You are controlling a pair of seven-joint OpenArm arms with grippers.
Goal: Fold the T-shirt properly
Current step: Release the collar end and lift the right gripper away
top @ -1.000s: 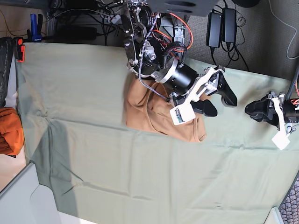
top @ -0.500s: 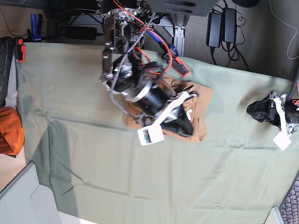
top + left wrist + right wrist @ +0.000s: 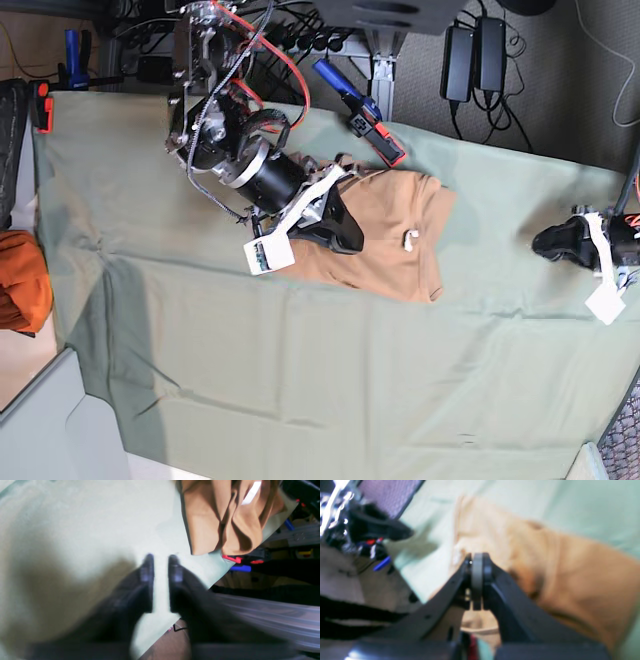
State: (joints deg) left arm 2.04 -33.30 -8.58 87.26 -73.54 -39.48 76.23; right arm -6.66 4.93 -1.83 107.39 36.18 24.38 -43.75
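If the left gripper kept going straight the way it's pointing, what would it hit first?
Probably the green cloth just ahead of the left gripper; the T-shirt lies off to one side. Depth is unclear.

Blurred and hidden parts

The T-shirt (image 3: 385, 235) is partly covered by the right gripper (image 3: 345, 238); both wrist views are blurred.

No legible text, label or number is showing in any view; the small white tag (image 3: 409, 238) on the T-shirt (image 3: 385, 240) is reading blank.
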